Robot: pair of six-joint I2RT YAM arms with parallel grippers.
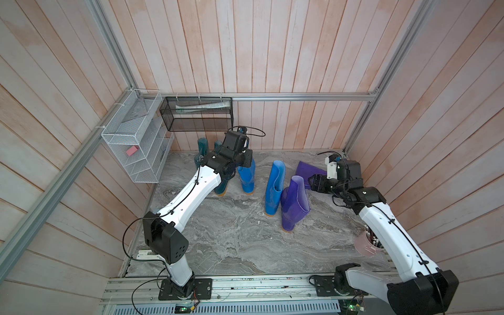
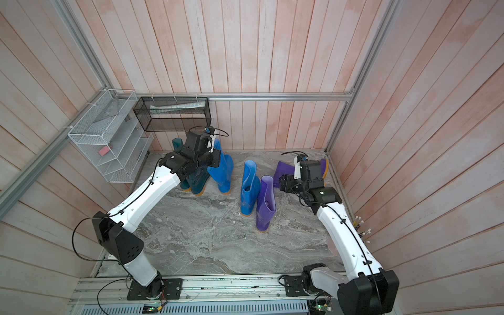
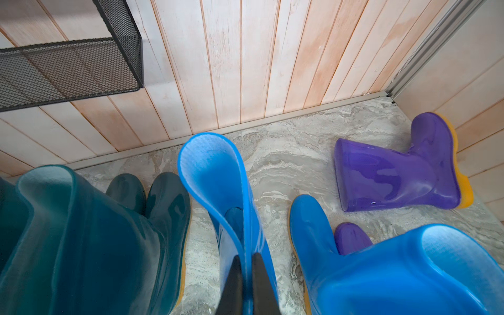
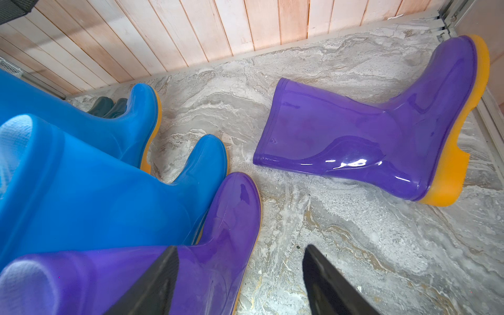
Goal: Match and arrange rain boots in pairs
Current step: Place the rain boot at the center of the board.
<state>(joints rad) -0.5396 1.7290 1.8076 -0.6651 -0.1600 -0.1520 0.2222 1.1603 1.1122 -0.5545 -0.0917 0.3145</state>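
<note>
The light is bright, soft and even, with only weak shadows on the marble floor (image 1: 231,245). White glare sits on the lying purple boot (image 4: 354,163). The wall planks (image 1: 54,81) bend at the frame edges. The teal boot (image 3: 68,231), close to the left wrist lens, is soft.

Near half of marble floor (image 1: 231,245) open. Far-left corner blocked by teal boots (image 1: 202,147) and blue boot (image 1: 246,180), black mesh basket (image 1: 196,114) overhead. Mid-floor, second blue boot (image 1: 274,191) and upright purple boot (image 1: 294,207) close together. Far-right corner obstructed by toppled purple boot (image 1: 308,170).
</note>
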